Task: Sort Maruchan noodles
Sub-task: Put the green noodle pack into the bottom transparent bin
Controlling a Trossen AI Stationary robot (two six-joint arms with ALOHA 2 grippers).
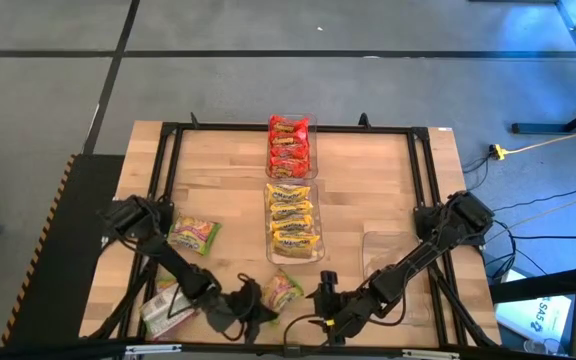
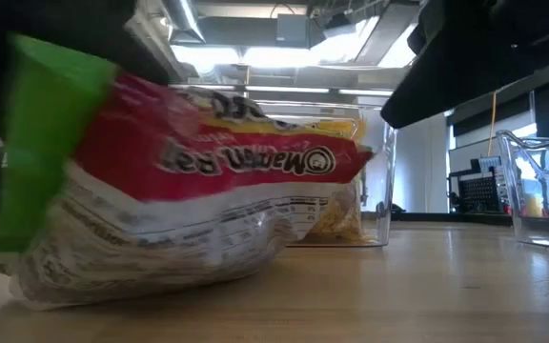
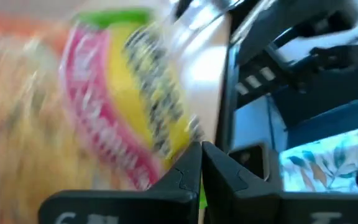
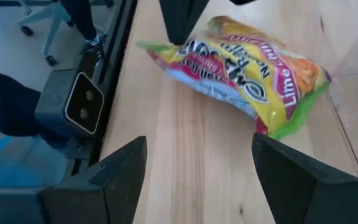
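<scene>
A green, pink and yellow noodle packet (image 1: 281, 290) lies near the table's front edge, between my two grippers. My left gripper (image 1: 253, 305) is shut at its left end. My right gripper (image 4: 197, 168) stands open just to the packet's right, its fingers pointing at it with nothing between them. Another green and pink packet (image 1: 193, 235) lies flat on the wood to the left. A pale packet (image 1: 168, 305) lies under my left arm. Red packets (image 1: 290, 145) and yellow packets (image 1: 293, 220) fill two clear bins along the middle. My left gripper pinches the packet's green end (image 2: 41, 133) between its two shut fingers (image 3: 191, 171), coming from the table's left and slanting a little down. That end is raised. The packet slopes down from it, and its underside (image 2: 141, 281) rests on the table.
An empty clear bin (image 1: 393, 255) stands at the right, behind my right arm. A black frame rail (image 4: 114, 68) runs along the table's edge. Bare wood lies between the bins and the side rails.
</scene>
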